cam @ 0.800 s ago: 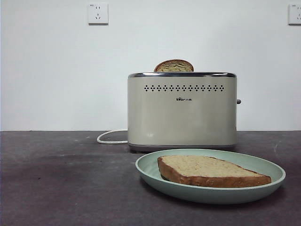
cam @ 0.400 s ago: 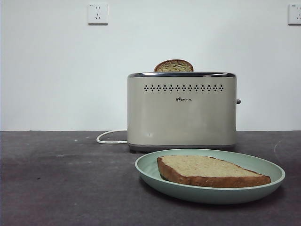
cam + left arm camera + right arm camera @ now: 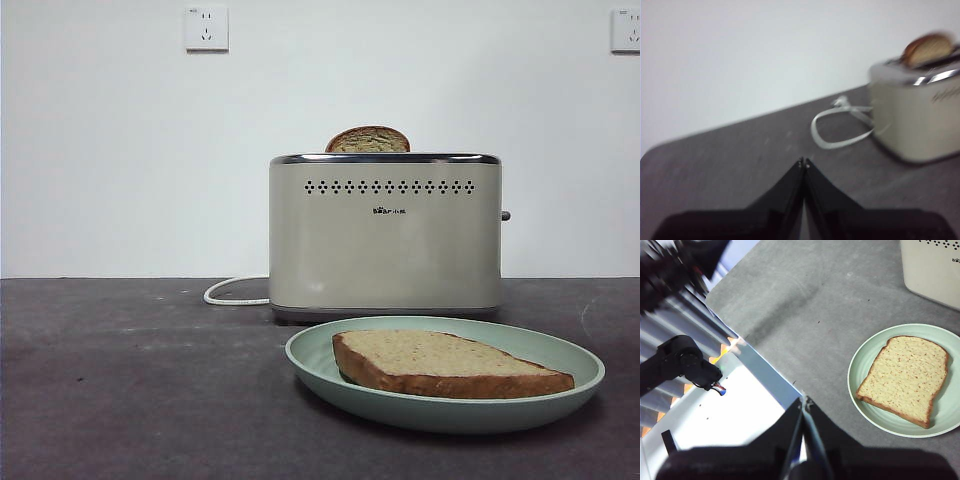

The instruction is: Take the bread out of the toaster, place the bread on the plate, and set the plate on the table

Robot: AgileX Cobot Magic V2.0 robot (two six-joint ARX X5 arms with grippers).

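A white wall with two sockets, one at the upper left (image 3: pixel 206 28) and one at the upper right corner (image 3: pixel 626 29) of the front view, backs the dark grey table (image 3: pixel 130 390). The left gripper (image 3: pixel 803 162) is clenched on nothing, its jaws pressed tip to tip above bare table, with the white cord (image 3: pixel 837 126) looping beyond it toward the toaster at the right edge of its view. The right gripper (image 3: pixel 803 401) is likewise closed and empty, high over the table's edge, well apart from the plate at the right of its view. In the front view the bread (image 3: pixel 445 364) lies flat in the mint-green plate (image 3: pixel 310 355) at lower right, just before the cream toaster (image 3: pixel 385 235) at centre. A narrower dome-topped slice (image 3: pixel 368 139) pokes from the toaster's top.
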